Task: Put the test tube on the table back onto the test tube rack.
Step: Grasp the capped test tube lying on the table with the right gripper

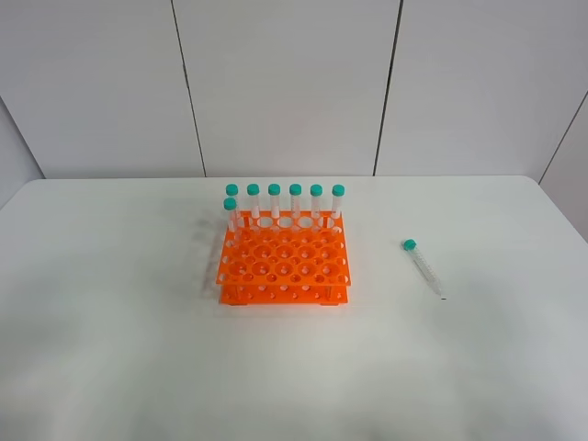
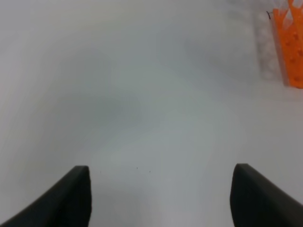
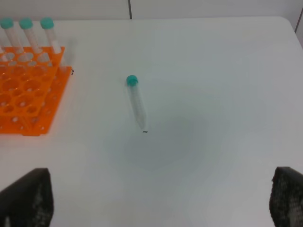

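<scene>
A clear test tube (image 1: 424,267) with a teal cap lies flat on the white table (image 1: 110,349), to the right of the orange test tube rack (image 1: 284,267). Several identical capped tubes (image 1: 285,204) stand upright in the rack's back row and left side. In the right wrist view the lying tube (image 3: 136,103) is ahead of my open right gripper (image 3: 161,198), cap pointing away, with the rack (image 3: 28,90) beside it. My left gripper (image 2: 161,194) is open over bare table, with a corner of the rack (image 2: 289,45) at the view's edge. Neither gripper shows in the exterior view.
Grey wall panels (image 1: 285,83) stand behind the table's far edge. The table has rounded corners at the back left and back right.
</scene>
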`<state>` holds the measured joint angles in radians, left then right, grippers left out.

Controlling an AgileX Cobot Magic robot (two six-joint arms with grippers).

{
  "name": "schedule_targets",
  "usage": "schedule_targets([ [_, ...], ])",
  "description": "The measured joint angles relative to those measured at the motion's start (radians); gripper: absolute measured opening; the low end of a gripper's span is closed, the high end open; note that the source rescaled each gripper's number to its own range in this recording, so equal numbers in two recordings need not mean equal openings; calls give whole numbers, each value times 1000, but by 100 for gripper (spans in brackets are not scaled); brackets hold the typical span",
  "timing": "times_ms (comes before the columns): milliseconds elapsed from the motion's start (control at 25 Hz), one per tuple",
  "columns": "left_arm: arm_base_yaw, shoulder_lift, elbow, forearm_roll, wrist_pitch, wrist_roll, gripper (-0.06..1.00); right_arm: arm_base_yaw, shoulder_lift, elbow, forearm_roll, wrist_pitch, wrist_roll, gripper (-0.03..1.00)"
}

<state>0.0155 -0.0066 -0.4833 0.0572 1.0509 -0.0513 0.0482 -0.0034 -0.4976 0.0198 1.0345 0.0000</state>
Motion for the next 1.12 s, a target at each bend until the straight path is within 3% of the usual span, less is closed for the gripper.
schedule_targets([
  [600,0,0,0,0,0,0,96,0,62,-26,-9,0,0,100],
  [1120,0,0,0,0,0,0,96,0,933,-354,-8,-44,0,100],
])
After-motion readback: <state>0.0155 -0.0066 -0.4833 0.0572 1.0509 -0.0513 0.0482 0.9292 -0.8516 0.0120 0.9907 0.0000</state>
